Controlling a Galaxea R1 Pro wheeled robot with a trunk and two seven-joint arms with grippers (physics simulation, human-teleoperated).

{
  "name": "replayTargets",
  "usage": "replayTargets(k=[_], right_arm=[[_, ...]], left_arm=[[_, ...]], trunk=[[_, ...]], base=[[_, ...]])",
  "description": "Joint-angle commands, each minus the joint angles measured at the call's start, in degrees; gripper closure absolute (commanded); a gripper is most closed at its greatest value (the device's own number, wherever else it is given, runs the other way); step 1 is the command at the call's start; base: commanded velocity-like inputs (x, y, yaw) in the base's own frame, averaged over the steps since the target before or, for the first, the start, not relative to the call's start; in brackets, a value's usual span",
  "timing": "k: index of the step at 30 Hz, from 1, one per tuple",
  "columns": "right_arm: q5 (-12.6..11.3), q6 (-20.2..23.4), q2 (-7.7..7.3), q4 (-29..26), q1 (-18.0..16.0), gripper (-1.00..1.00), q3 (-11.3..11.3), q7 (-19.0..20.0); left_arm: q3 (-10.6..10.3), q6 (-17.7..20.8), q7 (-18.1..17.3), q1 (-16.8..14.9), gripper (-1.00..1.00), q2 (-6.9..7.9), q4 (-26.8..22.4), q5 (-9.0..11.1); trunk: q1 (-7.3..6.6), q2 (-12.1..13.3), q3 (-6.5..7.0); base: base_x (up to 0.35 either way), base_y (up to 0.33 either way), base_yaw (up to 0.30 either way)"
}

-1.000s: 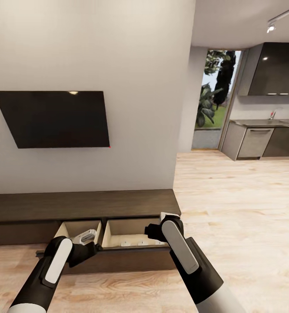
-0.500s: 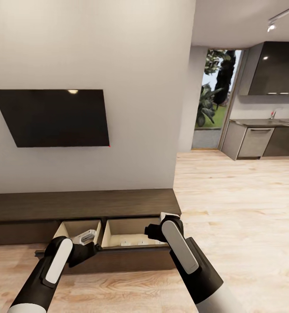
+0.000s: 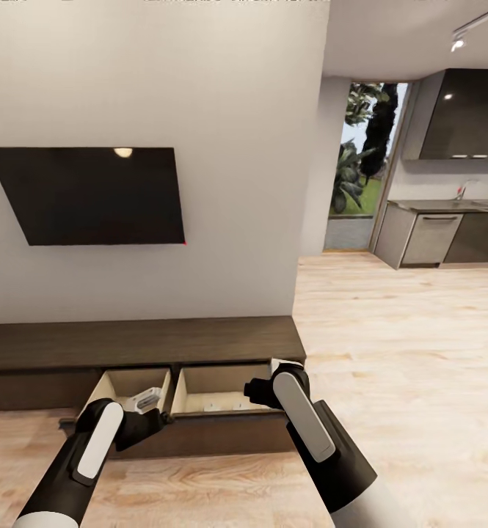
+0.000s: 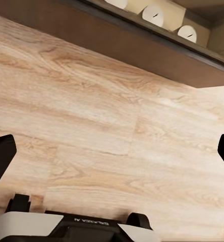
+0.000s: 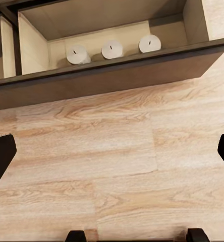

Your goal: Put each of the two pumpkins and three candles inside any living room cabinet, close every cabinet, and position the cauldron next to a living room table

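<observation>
The robot is standing in front of the long, low cabinet (image 3: 137, 343) under the black TV (image 3: 89, 194). Both of its drawers are pulled out.

The right pincer (image 5: 112, 154) is hanging over the wood floor (image 5: 117, 161), just in front of the right drawer (image 5: 112, 75). Its two dark fingertips (image 5: 1, 156) are sitting far apart at the edges of the right wrist view, so it is wide open and holding nothing. Past those fingertips, three candles (image 5: 112, 49) are standing in a row inside the drawer, close to its front board. They are upright and a little apart from each other. That looks like a good, safe spot for them.

The left pincer (image 4: 112, 154) is also wide open and empty, with only floor between its fingers. Beyond it, the same three candles (image 4: 153, 15) are peeking over the drawer front.

No pumpkins can be seen. The left drawer (image 3: 130, 389) is partly hidden behind the left arm, so I cannot tell what is in it.

I think both pincers are open and low because the drawers need a push to shut them.
</observation>
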Motion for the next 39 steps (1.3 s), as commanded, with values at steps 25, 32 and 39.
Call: replayTargets(k=[25, 32, 39], right_arm=[[0.0, -0.1, 0.00, 0.0, 0.0, -1.00, -0.1, 0.1], [0.0, -0.2, 0.00, 0.0, 0.0, -1.00, 0.0, 0.1], [0.0, -0.2, 0.00, 0.0, 0.0, -1.00, 0.0, 0.2]], left_arm=[[-0.5, -3.8, 0.2, 0.0, -1.00, 0.03, 0.0, 0.0], [-0.5, -4.7, 0.2, 0.0, -1.00, 0.02, 0.1, 0.0], [-0.6, -5.0, 0.2, 0.0, -1.00, 0.07, 0.1, 0.0]], trunk=[[5.50, -10.0, -4.49], [7.03, -12.9, -5.75], [8.57, -15.7, -7.01]], base=[[-0.059, 0.000, 0.000], [0.000, 0.000, 0.000], [0.000, 0.000, 0.000]])
